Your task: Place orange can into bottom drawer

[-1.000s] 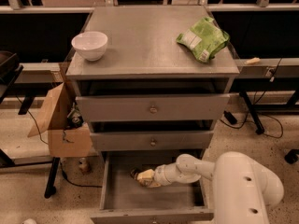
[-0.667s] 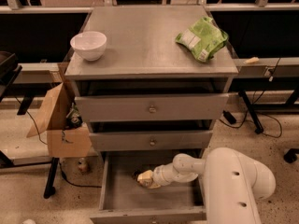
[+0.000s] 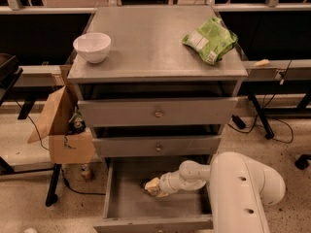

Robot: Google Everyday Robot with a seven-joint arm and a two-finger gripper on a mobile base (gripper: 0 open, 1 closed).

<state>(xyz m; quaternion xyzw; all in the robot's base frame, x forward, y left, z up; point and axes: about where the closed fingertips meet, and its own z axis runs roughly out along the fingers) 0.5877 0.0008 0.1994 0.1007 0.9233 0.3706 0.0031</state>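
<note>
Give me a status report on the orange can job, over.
Gripper low inside the open bottom drawer. Orange can at its tip, near the drawer floor. Bowl and green bag up top, nothing blocking.

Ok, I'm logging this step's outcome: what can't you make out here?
Camera view:
orange can: mostly covered by the claw, low in the bottom drawer; resting or lifted, unclear.
Drawer's right side: hidden by the robot arm.
Drawer front: cut by the lower edge.
</note>
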